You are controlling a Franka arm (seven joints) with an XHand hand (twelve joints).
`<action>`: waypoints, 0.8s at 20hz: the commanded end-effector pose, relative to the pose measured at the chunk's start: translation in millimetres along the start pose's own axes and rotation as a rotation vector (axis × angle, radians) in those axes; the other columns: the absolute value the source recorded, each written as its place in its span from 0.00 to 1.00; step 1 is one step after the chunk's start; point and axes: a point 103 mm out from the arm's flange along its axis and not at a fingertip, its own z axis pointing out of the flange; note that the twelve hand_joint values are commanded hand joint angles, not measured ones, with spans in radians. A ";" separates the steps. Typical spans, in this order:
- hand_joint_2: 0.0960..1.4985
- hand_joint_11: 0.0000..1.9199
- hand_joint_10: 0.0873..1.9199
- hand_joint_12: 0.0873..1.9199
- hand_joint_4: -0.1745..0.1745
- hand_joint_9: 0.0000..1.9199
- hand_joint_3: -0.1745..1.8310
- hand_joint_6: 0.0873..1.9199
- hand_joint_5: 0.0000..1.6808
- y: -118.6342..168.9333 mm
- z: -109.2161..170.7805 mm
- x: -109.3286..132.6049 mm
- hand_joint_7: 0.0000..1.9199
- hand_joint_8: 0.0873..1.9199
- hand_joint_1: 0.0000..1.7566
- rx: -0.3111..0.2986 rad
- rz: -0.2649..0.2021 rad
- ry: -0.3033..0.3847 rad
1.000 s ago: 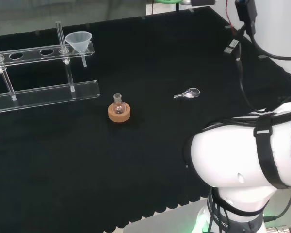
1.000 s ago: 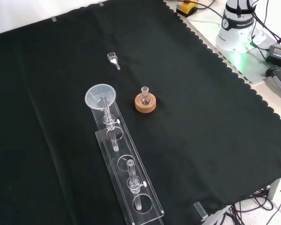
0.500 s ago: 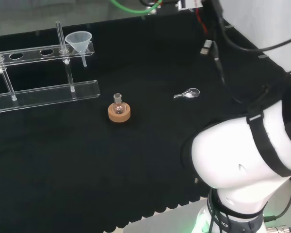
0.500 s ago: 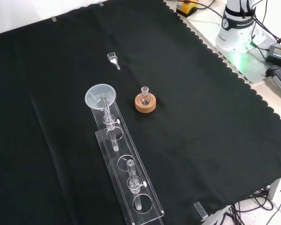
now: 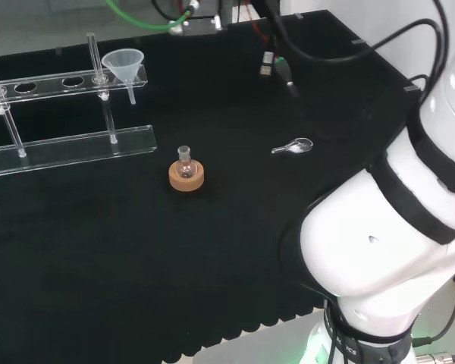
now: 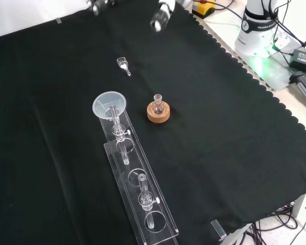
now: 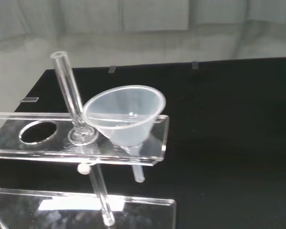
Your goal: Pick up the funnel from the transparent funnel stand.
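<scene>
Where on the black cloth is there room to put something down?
Lots of bare cloth lies right of the flask on its cork ring in the front view. It's crowded left of it, around the funnel, clear stand and small scoop.

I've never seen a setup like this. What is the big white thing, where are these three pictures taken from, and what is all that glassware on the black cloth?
The big white shape is a robot arm, seen from a camera behind it. A second camera looks down on the cloth from the front; there, blurred parts of the robot hand show at the top edge. A third camera rides at the wrist, close to the work. On the cloth stand a clear funnel stand with a funnel sitting in its end hole, a small flask on a cork ring, and a small clear scoop. Nothing is held yet.
</scene>
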 end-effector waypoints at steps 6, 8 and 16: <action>0.51 0.00 0.00 0.00 0.77 0.00 0.16 0.00 0.00 54.4 42.4 60.0 0.00 0.00 0.00 0.112 -0.025 -0.042; 0.51 0.00 0.00 0.00 0.77 0.00 0.16 0.00 0.00 56.5 44.6 56.9 0.00 0.00 0.00 0.119 -0.015 -0.036; 0.51 0.00 0.00 0.00 0.76 0.00 0.16 0.00 0.00 66.6 75.0 39.3 0.00 0.00 0.00 0.180 0.008 0.011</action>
